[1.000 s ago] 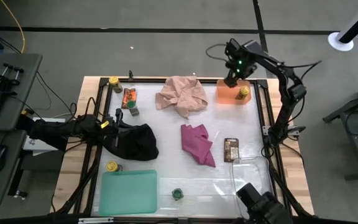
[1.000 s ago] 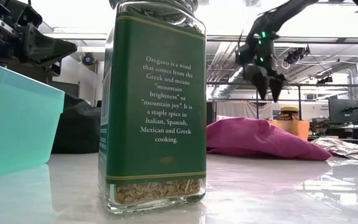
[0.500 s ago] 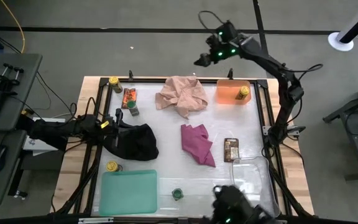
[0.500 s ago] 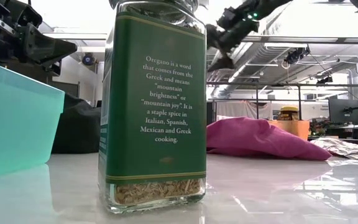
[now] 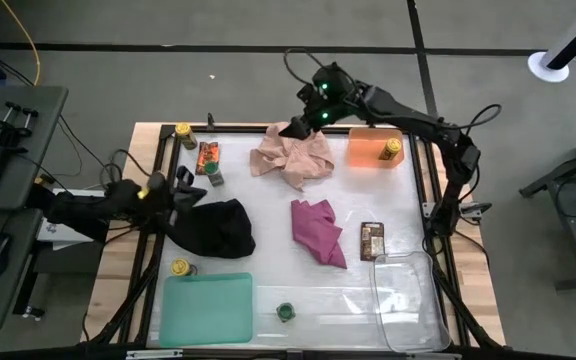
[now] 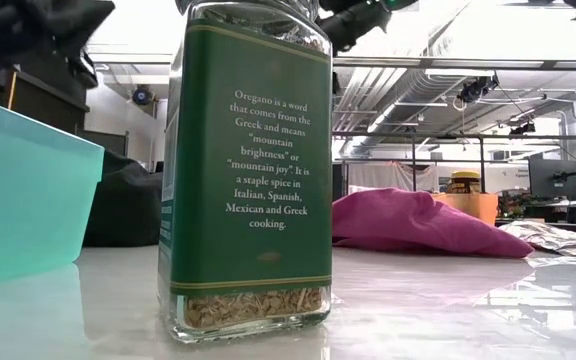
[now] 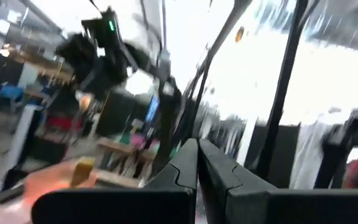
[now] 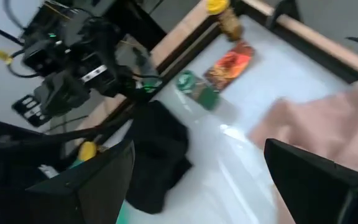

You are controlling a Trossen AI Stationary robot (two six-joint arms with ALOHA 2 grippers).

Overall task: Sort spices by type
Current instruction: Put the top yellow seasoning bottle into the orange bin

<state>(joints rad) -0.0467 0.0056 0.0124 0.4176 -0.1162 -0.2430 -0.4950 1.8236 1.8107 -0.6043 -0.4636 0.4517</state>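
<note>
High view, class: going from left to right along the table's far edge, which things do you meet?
Yellow-lidded jar → orange packet → pink cloth → orange tray, with another yellow-lidded jar inside.

Oregano jar (image 6: 248,170) lid cut off in low view

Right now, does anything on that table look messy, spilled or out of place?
Nothing is spilled or broken. The oddest thing is three crumpled cloths among the spices: a pink cloth, a magenta cloth and a black cloth. The spices are scattered; only one yellow-lidded jar sits in the orange tray.
</note>
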